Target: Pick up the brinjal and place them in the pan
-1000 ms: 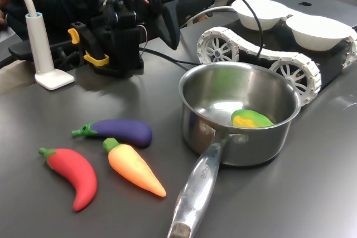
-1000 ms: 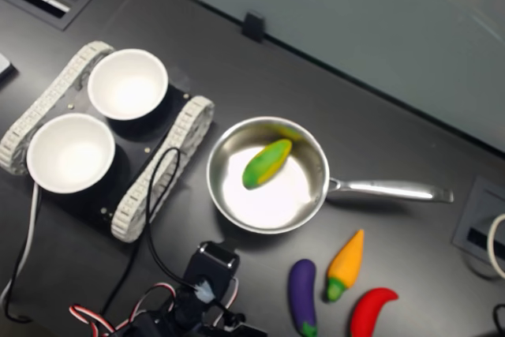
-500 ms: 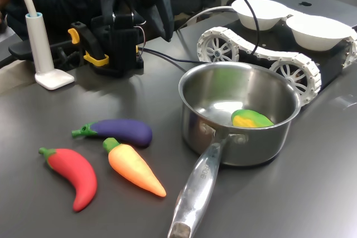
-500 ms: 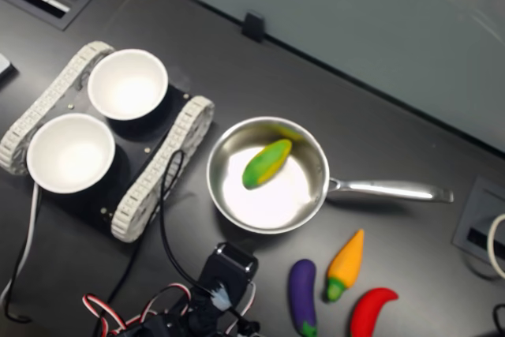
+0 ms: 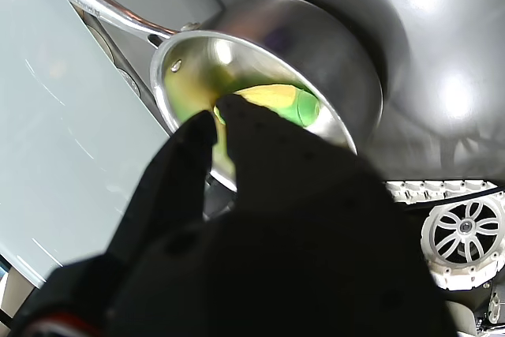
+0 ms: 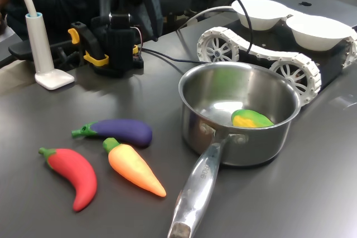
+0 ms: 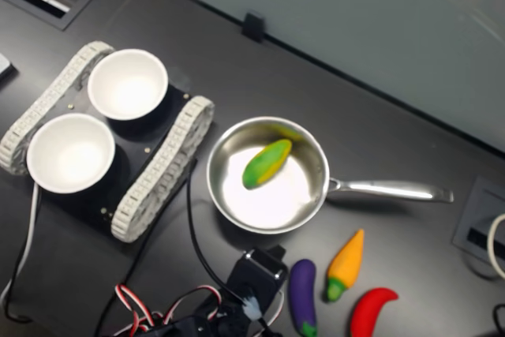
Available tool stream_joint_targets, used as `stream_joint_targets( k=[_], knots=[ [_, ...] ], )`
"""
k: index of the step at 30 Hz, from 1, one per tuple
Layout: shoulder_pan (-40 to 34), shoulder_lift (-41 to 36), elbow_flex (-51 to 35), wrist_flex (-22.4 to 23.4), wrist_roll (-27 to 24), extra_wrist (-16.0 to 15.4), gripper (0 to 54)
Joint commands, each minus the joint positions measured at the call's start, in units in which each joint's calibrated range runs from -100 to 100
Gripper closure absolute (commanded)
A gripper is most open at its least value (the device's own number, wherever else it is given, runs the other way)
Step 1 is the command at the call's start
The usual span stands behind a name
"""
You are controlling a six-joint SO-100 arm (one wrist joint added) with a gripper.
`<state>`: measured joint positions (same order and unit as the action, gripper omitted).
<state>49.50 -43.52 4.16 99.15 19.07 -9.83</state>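
Observation:
The brinjal point(image 6: 120, 131) is a dark-purple toy with a green stem, lying on the dark table in both exterior views point(image 7: 301, 293), apart from the pan. The pan point(image 6: 245, 146) is a shiny steel saucepan with a long handle point(image 7: 211, 187). A green-and-yellow toy point(image 7: 266, 163) lies inside it. My gripper point(image 5: 217, 116) hangs in the air, its black fingers together with nothing between them, pointing at the pan point(image 5: 331, 61). From above, the arm's end point(image 7: 256, 278) sits just beside the brinjal, on the second exterior view's left of it.
An orange carrot point(image 6: 134, 166) and a red chilli point(image 6: 72, 174) lie next to the brinjal. Two white bowls point(image 7: 126, 84) point(image 7: 71, 153) ride on a tracked vehicle point(image 6: 256, 54) behind the pan. A white stand point(image 6: 42, 48) and cables are near the arm's base.
The arm has swung toward the second exterior view's right, closer to the brinjal, and risen in the first exterior view. The vegetables and pan have not moved.

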Motion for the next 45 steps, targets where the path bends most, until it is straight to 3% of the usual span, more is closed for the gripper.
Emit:
stream_joint_targets(
  k=[1,5,19,27,34,45],
  knots=[
    [1.99,1.81,-5.39,0.42,0.63,-1.18,48.9],
    [4.39,3.24,-6.03,0.42,1.47,-1.60,48.5],
    [11.85,6.53,-5.75,0.51,7.72,-4.04,30.7],
    [14.49,10.66,-7.66,0.51,12.16,-5.55,23.8],
    [16.55,14.46,-9.39,0.51,18.02,-5.80,19.5],
    [18.84,20.45,-9.93,0.42,29.55,-6.90,17.1]
  ],
)
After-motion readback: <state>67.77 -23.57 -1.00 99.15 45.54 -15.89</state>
